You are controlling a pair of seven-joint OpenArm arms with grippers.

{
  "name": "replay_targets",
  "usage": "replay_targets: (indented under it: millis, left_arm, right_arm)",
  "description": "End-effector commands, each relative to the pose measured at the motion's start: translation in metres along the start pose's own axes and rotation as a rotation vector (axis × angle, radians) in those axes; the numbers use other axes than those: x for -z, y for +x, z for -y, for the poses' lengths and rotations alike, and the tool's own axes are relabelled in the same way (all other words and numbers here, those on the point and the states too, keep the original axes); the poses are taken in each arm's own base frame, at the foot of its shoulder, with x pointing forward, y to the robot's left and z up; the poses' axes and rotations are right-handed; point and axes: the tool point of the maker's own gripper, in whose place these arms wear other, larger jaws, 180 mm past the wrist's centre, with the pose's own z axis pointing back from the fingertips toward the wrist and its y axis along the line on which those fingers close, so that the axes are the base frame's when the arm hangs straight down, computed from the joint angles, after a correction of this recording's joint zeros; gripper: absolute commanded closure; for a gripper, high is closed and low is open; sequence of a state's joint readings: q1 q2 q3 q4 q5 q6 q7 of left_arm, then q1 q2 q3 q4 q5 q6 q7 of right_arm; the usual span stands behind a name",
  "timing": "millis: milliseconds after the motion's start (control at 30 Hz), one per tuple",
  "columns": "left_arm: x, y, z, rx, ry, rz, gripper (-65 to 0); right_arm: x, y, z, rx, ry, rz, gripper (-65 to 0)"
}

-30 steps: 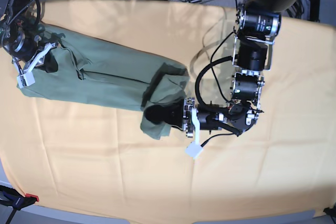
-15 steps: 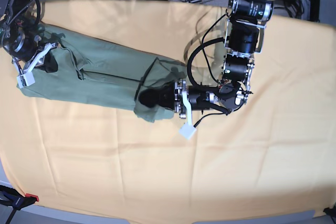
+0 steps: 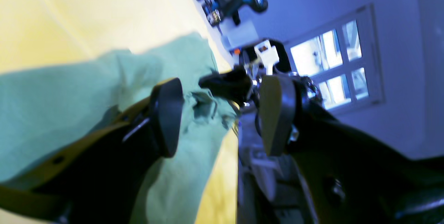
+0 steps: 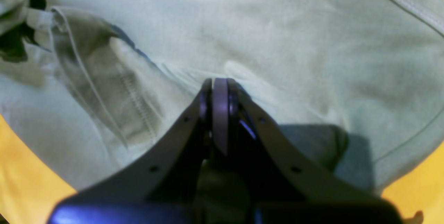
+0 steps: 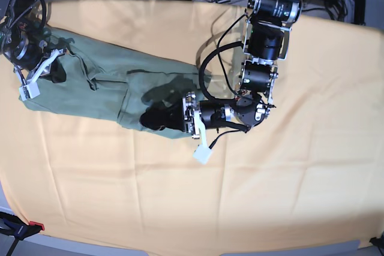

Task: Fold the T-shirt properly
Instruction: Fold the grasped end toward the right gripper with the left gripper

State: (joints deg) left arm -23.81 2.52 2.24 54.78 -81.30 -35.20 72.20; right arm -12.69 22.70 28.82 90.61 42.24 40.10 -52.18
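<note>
T-shirt (image 4: 277,36) fabric is pinched between the pressed-together fingers of the right gripper (image 4: 220,88), at the garment's far end from the left gripper (image 3: 218,113). That one's jaws stand wide apart with nothing between them, over the folded-in end. Beneath lies the yellow cloth (image 5: 288,196).

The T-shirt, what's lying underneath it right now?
Under the T-shirt lies the yellow cloth, showing all around it. What the cloth covers can't be seen. The right gripper is shut on the T-shirt at one end; the left gripper is open at the other.
</note>
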Motion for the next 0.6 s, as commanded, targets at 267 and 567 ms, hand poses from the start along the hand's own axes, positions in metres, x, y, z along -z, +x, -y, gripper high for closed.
replay_targets:
  millis: [267, 567]
  left_arm:
    - [0.005, 0.034, 0.03, 0.143, -0.069, -0.064, 0.0]
    - [0.005, 0.055, 0.041, 0.212, -0.064, -0.089, 0.0]
  right_arm:
    - [-0.008, 0.015, 0.004, -0.005, 0.01, 0.038, 0.0]
    - [-0.036, 0.071, 0.025, -0.082, -0.023, 0.152, -17.7]
